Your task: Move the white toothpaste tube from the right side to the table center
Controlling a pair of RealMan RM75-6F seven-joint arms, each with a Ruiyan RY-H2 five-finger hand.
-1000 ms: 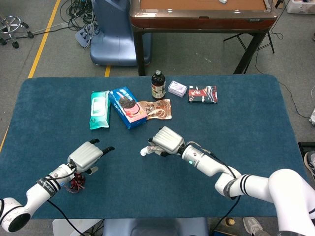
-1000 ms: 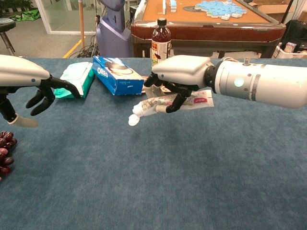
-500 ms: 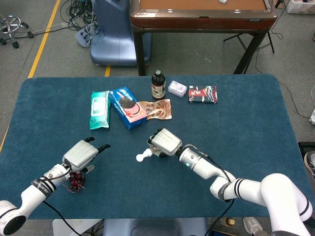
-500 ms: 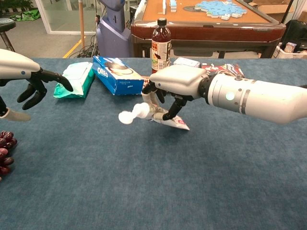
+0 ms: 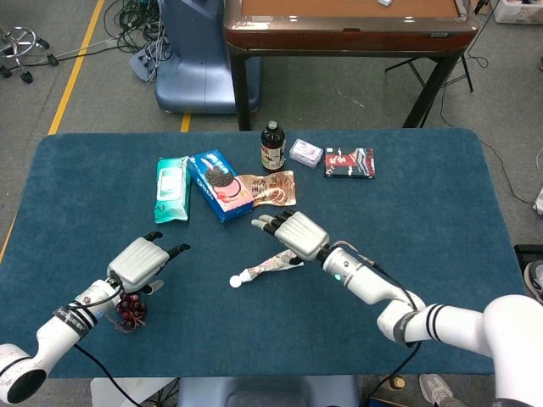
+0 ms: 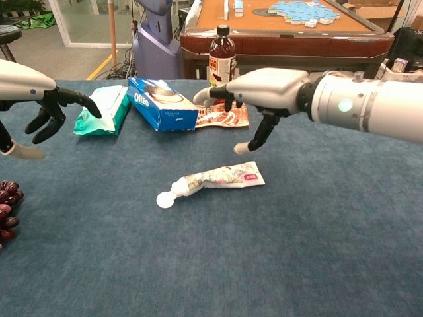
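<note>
Toothpaste tube, white with a printed body and round white cap [image 5: 264, 270] [image 6: 213, 181], lies flat on the blue felt-like table cloth [image 5: 424, 212] [image 6: 297, 251] near the table's middle. Cap end points toward the robot's left and slightly toward the camera; crimped tail end points toward the right arm. Nothing grips it.

Right hand [image 5: 294, 232] [image 6: 261, 92] hovers just above and behind the tube, fingers spread apart, palm down, holding nothing. In the chest view one dark fingertip with a pale pad [image 6: 246, 146] hangs down over the tail end of the tube with a visible gap below it.

Left hand [image 5: 142, 263] [image 6: 46, 109] sits low over the left side of the table, well apart from the tube. Fingers are apart and loosely bent; it holds nothing. Directly beneath its wrist lies a bunch of dark red grapes [image 5: 130, 312] [image 6: 6, 214].

Along the far side of the cloth, left to right: mint-green wet-wipes pack [image 5: 171, 188] [image 6: 101, 109], blue Oreo cookie box [image 5: 218, 184] [image 6: 161, 102], brown snack pouch [image 5: 269, 188] [image 6: 220, 116] touching the box, dark glass bottle with a black cap [image 5: 272, 147] [image 6: 223, 57] standing upright, small pale lilac packet [image 5: 306, 153], and flat red and black packet [image 5: 349, 162].
</note>
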